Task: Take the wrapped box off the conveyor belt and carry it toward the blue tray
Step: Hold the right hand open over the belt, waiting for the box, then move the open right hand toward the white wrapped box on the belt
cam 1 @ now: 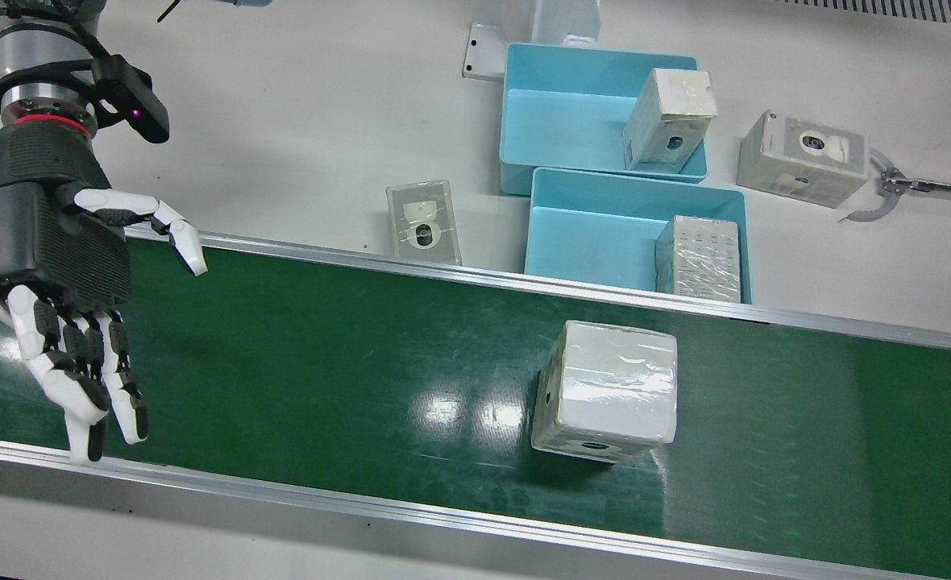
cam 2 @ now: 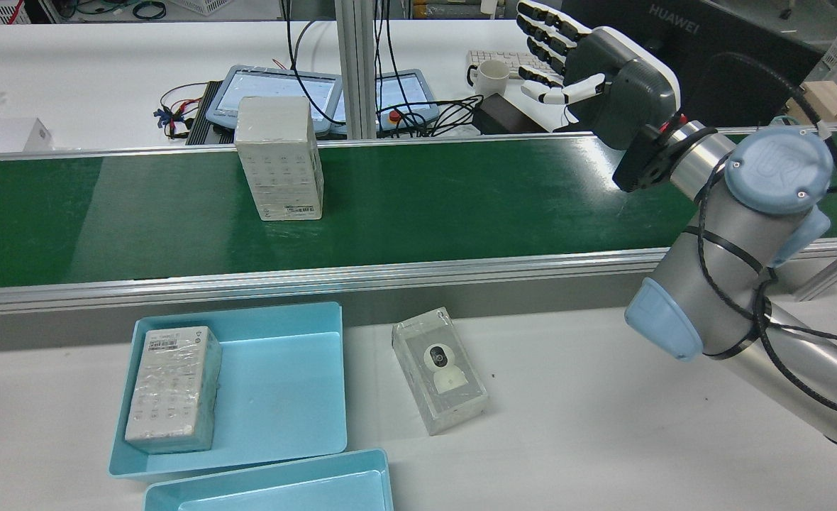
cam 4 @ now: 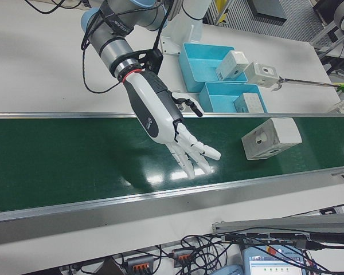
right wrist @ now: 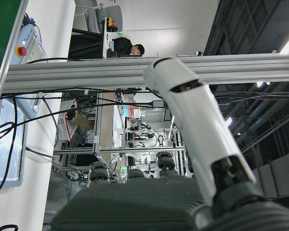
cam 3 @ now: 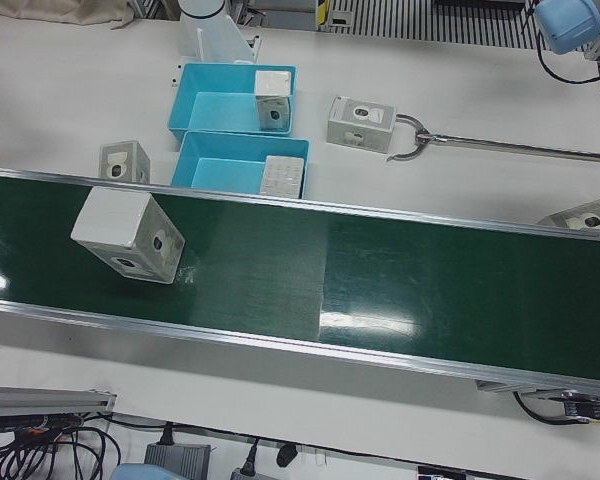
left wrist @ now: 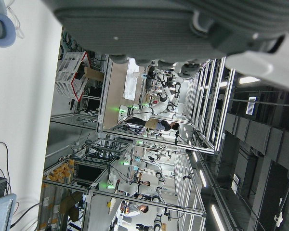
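Note:
The wrapped box (cam 1: pixel 604 391) is white, shrink-wrapped, and stands on the green conveyor belt (cam 1: pixel 346 354). It also shows in the rear view (cam 2: pixel 280 160), the left-front view (cam 3: pixel 128 237) and the right-front view (cam 4: pixel 272 137). My right hand (cam 1: pixel 64 266) is open, fingers spread, and hovers over the belt far to the view's left of the box, holding nothing. It also shows in the rear view (cam 2: pixel 596 71) and the right-front view (cam 4: pixel 166 123). The blue tray (cam 1: pixel 588 242) sits just beyond the belt near the box. The left hand view shows only the edge of my left hand (left wrist: pixel 173 24).
A second blue tray (cam 1: pixel 564 113) behind the first holds a leaning box (cam 1: pixel 669 121). The near tray holds a flat wrapped box (cam 1: pixel 699 258). A camera box (cam 1: pixel 423 221) and another box (cam 1: pixel 802 157) with a grabber tool (cam 1: pixel 886 189) lie on the white table.

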You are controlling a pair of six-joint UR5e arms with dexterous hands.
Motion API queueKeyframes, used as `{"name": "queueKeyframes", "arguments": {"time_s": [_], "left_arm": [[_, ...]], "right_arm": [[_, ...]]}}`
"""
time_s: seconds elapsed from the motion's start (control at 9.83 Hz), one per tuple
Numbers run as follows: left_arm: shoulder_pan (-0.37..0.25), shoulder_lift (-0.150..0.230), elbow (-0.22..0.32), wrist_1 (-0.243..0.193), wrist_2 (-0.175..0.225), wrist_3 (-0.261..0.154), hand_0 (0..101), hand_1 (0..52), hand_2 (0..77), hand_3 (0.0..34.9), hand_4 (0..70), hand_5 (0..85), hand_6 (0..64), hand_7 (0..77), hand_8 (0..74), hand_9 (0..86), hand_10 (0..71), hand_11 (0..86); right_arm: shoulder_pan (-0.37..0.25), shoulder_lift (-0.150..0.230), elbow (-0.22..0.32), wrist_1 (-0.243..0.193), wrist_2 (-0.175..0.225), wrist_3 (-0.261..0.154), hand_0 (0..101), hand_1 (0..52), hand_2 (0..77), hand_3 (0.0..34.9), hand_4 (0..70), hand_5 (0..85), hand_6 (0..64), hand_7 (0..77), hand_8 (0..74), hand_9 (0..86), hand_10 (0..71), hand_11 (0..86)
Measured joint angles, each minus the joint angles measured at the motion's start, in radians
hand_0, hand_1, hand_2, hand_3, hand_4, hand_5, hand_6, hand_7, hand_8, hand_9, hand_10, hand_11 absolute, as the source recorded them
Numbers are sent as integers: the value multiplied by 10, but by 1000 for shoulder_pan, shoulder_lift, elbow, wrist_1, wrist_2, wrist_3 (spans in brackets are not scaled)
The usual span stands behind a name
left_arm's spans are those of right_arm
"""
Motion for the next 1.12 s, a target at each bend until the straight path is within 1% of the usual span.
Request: {"name": "queueKeyframes", "arguments": {"time_s": [0.1,0.2,0.31,0.41,0.51,0.61,0.71,0.81,0.92,1.02,1.12], "left_arm": [[0,0,0,0,0,0,0,0,11,0,5,5,5,5,5,0,5,0],[0,0,0,0,0,0,0,0,11,0,5,5,0,5,5,0,5,0],[0,0,0,0,0,0,0,0,11,0,5,5,5,5,0,5,0,0],[0,0,0,0,0,0,0,0,5,0,5,5,5,5,0,5,5,0],[0,0,0,0,0,0,0,0,11,0,5,5,5,5,0,5,5,0],[0,0,0,0,0,0,0,0,11,0,5,5,5,5,0,5,5,0],[0,0,0,0,0,0,0,0,5,0,5,5,5,5,5,0,5,0],[0,0,0,0,0,0,0,0,5,0,5,5,5,5,5,0,5,0],[0,0,0,0,0,0,0,0,11,0,5,5,5,5,5,0,5,0],[0,0,0,0,0,0,0,0,11,0,5,5,5,5,5,0,5,0],[0,0,0,0,0,0,0,0,11,0,5,5,0,5,0,0,5,0]], "right_arm": [[6,0,0,-2,-1,-2,597,289,300,183,22,93,0,0,0,11,33,71],[9,-1,0,-3,-2,-5,597,289,300,183,22,93,0,0,0,11,11,65],[10,-1,1,-4,-2,-7,597,289,300,183,22,93,0,0,0,11,11,65],[6,-1,1,-4,-2,-10,617,349,327,238,0,71,0,0,0,11,33,65],[-4,-1,-2,-5,-3,-12,642,349,349,243,22,76,0,0,0,11,22,71],[-15,-3,-6,-6,-3,-14,658,355,338,222,27,76,0,0,0,11,22,71],[-24,-5,-11,-6,-4,-16,586,267,256,214,0,49,0,5,0,11,0,33],[-32,-8,-18,-7,-3,-16,577,300,256,207,0,65,0,0,0,11,0,33],[-39,-9,-25,-7,-3,-17,577,300,256,207,0,65,0,0,0,11,0,33],[-46,-8,-29,-7,-1,-17,577,300,267,194,0,65,0,5,0,11,0,33],[-55,-7,-34,-7,0,-18,577,300,267,194,0,65,0,5,0,11,0,33]]}}
